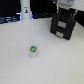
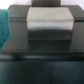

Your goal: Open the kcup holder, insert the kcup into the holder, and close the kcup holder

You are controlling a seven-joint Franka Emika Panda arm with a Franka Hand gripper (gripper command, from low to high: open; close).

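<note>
Box: the black drawer box point(image 1: 63, 26) stands on the white table point(image 1: 50, 62), at the far side toward the exterior view's right. It has two drawer fronts, one over the other.
Cup: the little pale cup point(image 1: 33, 50) with a green top sits upright on the table, well apart from the box, out in the open.
Arm: the robot arm point(image 1: 66, 5) is over the box.
Pincer: hard to see; I cannot tell if it is open or holds anything.
Wrist view: blurry, with a grey block point(image 2: 50, 26) on a dark surface.
Base: the robot arm's white base point(image 1: 25, 11) stands at the back.
</note>
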